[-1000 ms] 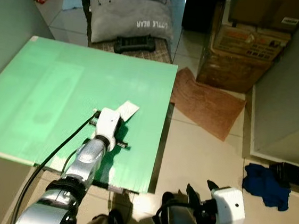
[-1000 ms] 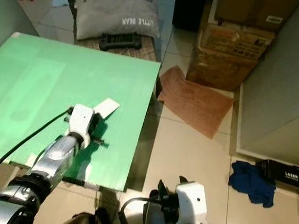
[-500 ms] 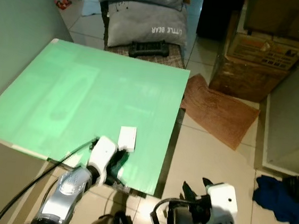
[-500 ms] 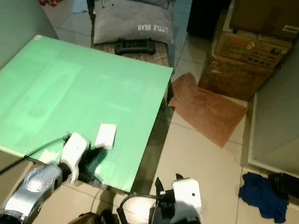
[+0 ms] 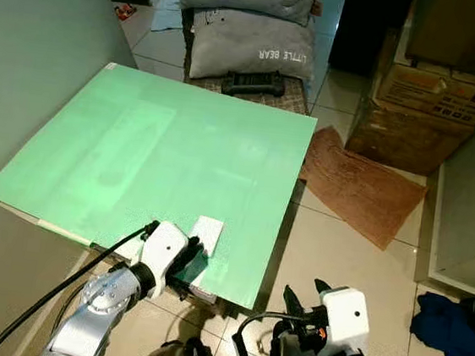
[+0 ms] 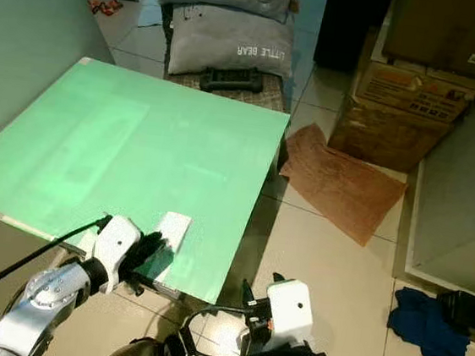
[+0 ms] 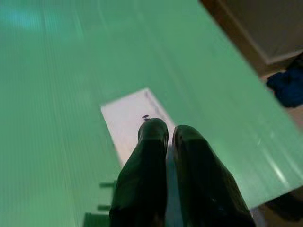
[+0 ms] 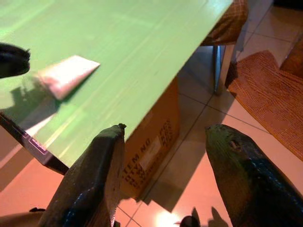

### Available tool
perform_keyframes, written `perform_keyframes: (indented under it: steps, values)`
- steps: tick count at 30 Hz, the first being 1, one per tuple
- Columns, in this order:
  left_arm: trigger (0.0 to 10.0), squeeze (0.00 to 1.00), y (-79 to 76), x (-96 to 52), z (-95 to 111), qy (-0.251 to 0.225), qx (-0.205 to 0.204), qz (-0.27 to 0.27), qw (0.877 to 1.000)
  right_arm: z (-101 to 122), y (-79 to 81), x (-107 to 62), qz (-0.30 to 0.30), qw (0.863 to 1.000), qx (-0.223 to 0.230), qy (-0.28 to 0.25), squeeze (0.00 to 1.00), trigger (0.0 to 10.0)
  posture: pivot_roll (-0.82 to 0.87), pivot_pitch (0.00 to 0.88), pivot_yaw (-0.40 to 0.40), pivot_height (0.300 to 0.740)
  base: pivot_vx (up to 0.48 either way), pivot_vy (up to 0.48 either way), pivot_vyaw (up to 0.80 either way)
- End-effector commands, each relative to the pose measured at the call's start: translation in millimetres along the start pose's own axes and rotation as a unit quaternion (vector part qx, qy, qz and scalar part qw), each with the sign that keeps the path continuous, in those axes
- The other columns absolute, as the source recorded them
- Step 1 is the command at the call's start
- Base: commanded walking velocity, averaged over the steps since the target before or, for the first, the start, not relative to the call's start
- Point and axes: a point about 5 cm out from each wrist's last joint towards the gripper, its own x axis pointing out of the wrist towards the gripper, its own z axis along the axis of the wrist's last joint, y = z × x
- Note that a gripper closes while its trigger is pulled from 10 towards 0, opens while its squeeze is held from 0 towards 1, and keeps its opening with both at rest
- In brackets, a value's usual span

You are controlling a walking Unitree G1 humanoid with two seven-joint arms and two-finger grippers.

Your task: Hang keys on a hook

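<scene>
Where green table (image 5: pixel 180 155) ends, left gripper (image 7: pixel 163 130) overlaps white card (image 7: pixel 130 120)

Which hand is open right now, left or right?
The right hand, high over the tiled floor, has its black fingers spread wide. The left hand, above the white card, is pinched shut.

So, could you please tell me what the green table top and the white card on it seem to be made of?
The green table top looks like fluted plastic sheet: fine parallel ribs and a soft sheen show in the left wrist view. The white card, just ahead of the left tool, looks like thin matte paper or plastic, lying flat; which one I cannot tell.
</scene>
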Motion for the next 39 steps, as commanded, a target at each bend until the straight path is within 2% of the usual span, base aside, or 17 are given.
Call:
perform_keyframes:
  steps: [1,6,8,12,13,15,19,22,24,31,35,36,39]
  values:
    - [10.0,1.0,-2.9,-7.6,-12,0.033,-0.004,-0.01,0.999,-8,4.9,-1.4,0.008,1.0,0.007,0.014,0.0,10.0,-0.24,0.22,0.14,0.74,0.0,0.0,0.0]
    - [10.0,1.0,-8.7,-10.0,-20,0.06,-0.014,-0.026,0.998,-10,7.7,0.3,0.014,1.0,0.01,0.018,0.0,10.0,-0.23,0.225,0.136,0.74,0.0,0.0,0.0]
    - [10.0,1.0,-6.4,-10.7,-25,0.075,-0.021,-0.015,0.997,-10,7.6,1.0,0.016,1.0,0.009,0.018,0.0,10.0,-0.23,0.225,0.136,0.74,0.0,0.0,0.0]
    - [10.0,1.0,3.9,-13.6,-31,0.095,-0.029,0.039,0.994,-10,4.8,2.0,0.016,1.0,0.007,0.017,0.0,10.0,-0.22,0.221,0.138,0.74,0.0,0.0,0.0]
    - [10.0,0.0,2.8,-14.1,-31,0.091,-0.035,0.055,0.994,-10,4.7,3.2,0.017,1.0,0.007,0.016,0.0,10.0,-0.22,0.22,0.137,0.74,0.0,0.0,0.0]
    - [10.0,0.0,2.0,-14.2,-31,0.089,-0.038,0.06,0.993,-10,4.8,3.8,0.017,1.0,0.007,0.015,0.0,10.0,-0.22,0.22,0.137,0.74,0.0,0.0,0.0]
    - [10.0,0.0,-9.4,-9.6,-25,0.051,-0.037,0.068,0.996,-7,6.3,7.8,0.02,1.0,0.002,0.007,0.0,10.0,-0.21,0.223,0.137,0.74,0.0,0.0,0.0]
    - [10.0,0.0,-15.5,-6.2,-22,0.035,-0.01,0.062,0.997,-6,7.2,8.6,0.024,1.0,-0.004,0.005,0.0,10.0,-0.22,0.223,0.135,0.74,0.0,0.0,0.0]
    - [10.0,0.0,-28.4,-1.8,-26,0.037,-0.012,0.043,0.998,-6,5.9,5.7,0.025,1.0,-0.006,0.006,0.0,10.0,-0.23,0.227,0.134,0.74,0.0,0.0,0.0]
    - [10.0,0.0,-46.9,8.0,-27,0.032,-0.008,0.021,0.999,-8,3.3,2.2,0.019,1.0,-0.009,0.012,0.0,10.0,-0.24,0.234,0.138,0.74,0.0,0.0,0.0]
    - [10.0,0.0,-45.8,15.9,-32,0.039,-0.024,0.034,0.998,-7,5.5,2.5,0.018,1.0,-0.007,0.011,0.0,10.0,-0.25,0.238,0.14,0.74,0.0,0.0,0.0]
    - [10.0,0.0,-44.2,21.9,-31,0.039,-0.022,0.04,0.998,-8,6.7,1.5,0.017,1.0,-0.006,0.011,0.0,10.0,-0.25,0.242,0.138,0.74,0.0,0.0,0.0]
    - [10.0,0.0,-42.2,27.3,-29,0.036,-0.006,0.048,0.998,-9,8.1,-0.4,0.019,1.0,-0.005,0.013,0.0,10.0,-0.25,0.249,0.141,0.74,0.0,0.0,0.0]
